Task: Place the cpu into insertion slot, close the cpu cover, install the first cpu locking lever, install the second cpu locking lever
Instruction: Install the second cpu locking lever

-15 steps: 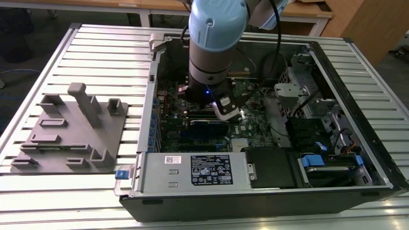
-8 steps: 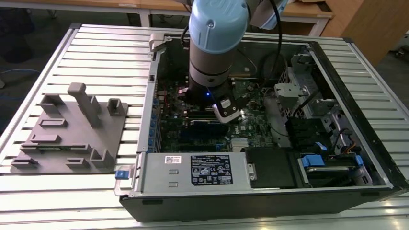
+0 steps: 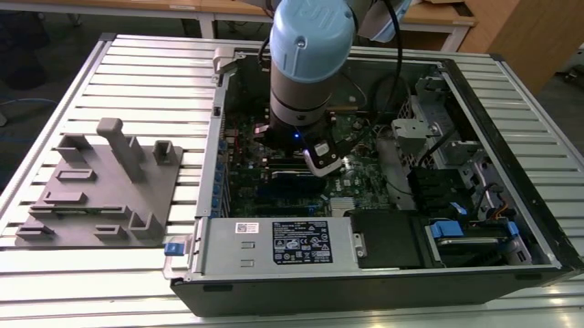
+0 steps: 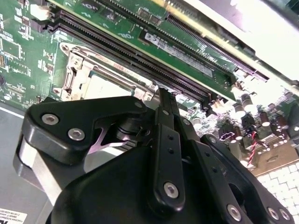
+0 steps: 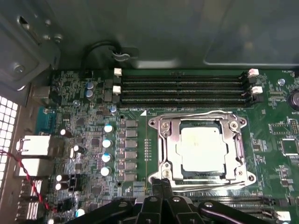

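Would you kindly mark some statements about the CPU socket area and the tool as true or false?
1. The cpu sits in the insertion slot. True.
2. The cpu cover stands raised upright. False: it lies flat around the chip.
3. The tool is shut, its tips beside the socket's edge. True.
4. The tool holds the chip. False: it holds nothing visible.
5. The memory slots beside the socket hold cards. False: they are empty.
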You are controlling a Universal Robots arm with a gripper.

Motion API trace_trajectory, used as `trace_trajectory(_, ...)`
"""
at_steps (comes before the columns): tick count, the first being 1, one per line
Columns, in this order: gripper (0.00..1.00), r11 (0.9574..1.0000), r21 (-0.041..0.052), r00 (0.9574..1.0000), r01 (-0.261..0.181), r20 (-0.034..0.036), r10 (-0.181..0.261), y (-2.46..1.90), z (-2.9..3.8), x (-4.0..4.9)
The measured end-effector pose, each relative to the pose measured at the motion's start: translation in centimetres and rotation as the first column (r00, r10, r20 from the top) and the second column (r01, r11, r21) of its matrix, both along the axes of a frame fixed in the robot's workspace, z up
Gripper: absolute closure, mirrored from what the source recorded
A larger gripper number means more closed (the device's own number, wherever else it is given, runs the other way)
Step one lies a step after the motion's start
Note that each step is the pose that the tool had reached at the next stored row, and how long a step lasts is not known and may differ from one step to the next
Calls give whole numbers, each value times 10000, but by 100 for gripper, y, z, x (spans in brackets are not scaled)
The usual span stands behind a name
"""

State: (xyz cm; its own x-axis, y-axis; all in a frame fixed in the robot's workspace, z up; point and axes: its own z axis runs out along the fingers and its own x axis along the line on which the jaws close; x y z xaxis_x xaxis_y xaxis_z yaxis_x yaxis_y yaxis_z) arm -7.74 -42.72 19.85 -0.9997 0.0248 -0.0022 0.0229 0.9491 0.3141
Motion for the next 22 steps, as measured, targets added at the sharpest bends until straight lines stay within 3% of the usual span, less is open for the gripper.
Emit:
trace_trajectory(2,90,9999,111,10000,1,1,-1,0,-8,0)
trace_trajectory(4,90,9999,142,10000,1,2,-1,1,-18,0)
trace_trajectory(11,90,9999,142,10000,0,1,0,0,-34,0)
trace_trajectory(16,90,10000,89,10000,-1,0,1,-3,-36,1)
trace_trajectory(22,90,10000,82,10000,0,-2,0,-4,-76,-1)
